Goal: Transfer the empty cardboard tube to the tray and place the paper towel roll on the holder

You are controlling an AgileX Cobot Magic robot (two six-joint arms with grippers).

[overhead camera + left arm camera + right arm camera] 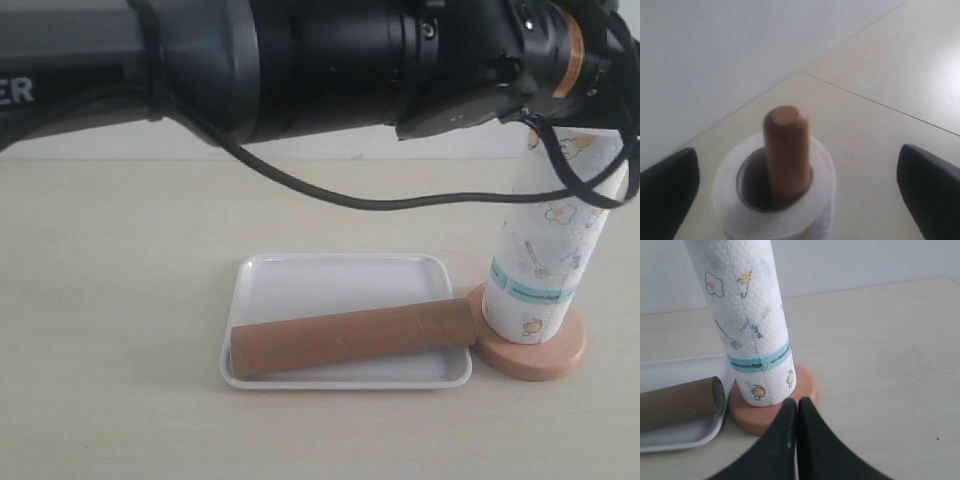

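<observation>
The left gripper (800, 186) hangs above the paper towel roll (545, 250), its two dark fingers (669, 192) spread wide on either side and holding nothing. The right gripper (794, 407) is closed, finger against finger, with nothing between, well above the worktop (110, 300), back from the holder (545, 362).

The roll stands on end on the holder's round wooden base, long axis vertical. The post (786, 145) runs up through its core, and the rounded top shows above the roll's upper end. A teal band circles the roll near its lower end, with print on it too small to read. Yellow egg and utensil drawings are scattered over the embossed paper.

The white tray (340, 275) lies just left of the holder, well in from the worktop's far edge. In it lies the empty cardboard tube (350, 340), the only thing there. Its long axis runs along the tray's length at a slight slant, and its open right end passes over the tray's right rim, close to the holder's base; whether they touch I cannot tell.

White letters "ER" show on the left arm (250, 60) at the picture's edge.
</observation>
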